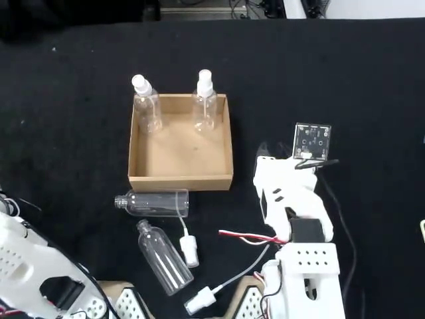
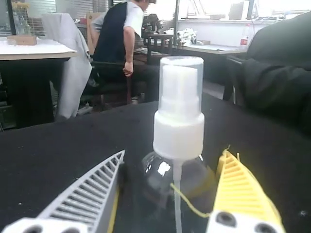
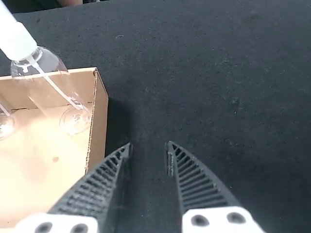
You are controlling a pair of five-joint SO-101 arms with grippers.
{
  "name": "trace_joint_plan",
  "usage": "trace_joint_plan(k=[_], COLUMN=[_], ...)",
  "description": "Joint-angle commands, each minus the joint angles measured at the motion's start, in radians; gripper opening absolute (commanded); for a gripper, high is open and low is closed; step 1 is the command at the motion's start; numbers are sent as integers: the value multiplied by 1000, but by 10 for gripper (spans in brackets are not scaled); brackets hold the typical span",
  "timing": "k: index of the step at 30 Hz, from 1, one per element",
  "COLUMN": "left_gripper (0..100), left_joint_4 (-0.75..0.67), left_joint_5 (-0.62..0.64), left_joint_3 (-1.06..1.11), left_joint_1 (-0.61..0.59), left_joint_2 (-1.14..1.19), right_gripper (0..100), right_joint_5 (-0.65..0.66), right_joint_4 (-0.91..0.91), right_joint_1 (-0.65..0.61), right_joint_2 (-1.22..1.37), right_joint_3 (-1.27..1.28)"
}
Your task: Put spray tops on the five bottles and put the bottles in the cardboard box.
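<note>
Standing: two topped bottles point(image 1: 147, 109) point(image 1: 204, 106), upright at the back of the cardboard box point(image 1: 179, 181).
Lying: two bare bottles point(image 1: 154, 203) point(image 1: 163, 258) and two loose spray tops point(image 1: 189, 249) point(image 1: 202, 300), on the surface point(image 1: 332, 80) before it.
Left pincer point(image 2: 173, 153): open around a fifth bottle point(image 2: 179, 126); its bottom is cut off.
Right pincer point(image 3: 148, 145): released, just beside the box.

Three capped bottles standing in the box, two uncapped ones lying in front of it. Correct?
No: two capped bottles stand in the cardboard box, not three, as the high view shows. The two uncapped bottles lying in front of it are right.
</note>
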Motion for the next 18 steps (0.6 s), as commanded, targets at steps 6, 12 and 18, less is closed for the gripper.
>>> trace_joint_plan(k=[6, 12, 18], left_gripper=[267, 267, 267], left_joint_4=[5, 91, 123], left_joint_5=[-2, -2, 5], left_joint_3=[-25, -36, -45], left_joint_1=[18, 13, 13], left_joint_2=[-49, -51, -58], right_gripper=[81, 81, 81], right_joint_5=[-8, -8, -8], right_joint_4=[-29, -29, -29], right_joint_1=[17, 17, 17], right_joint_2=[-31, -31, -31], right_joint_3=[-7, -7, -5])
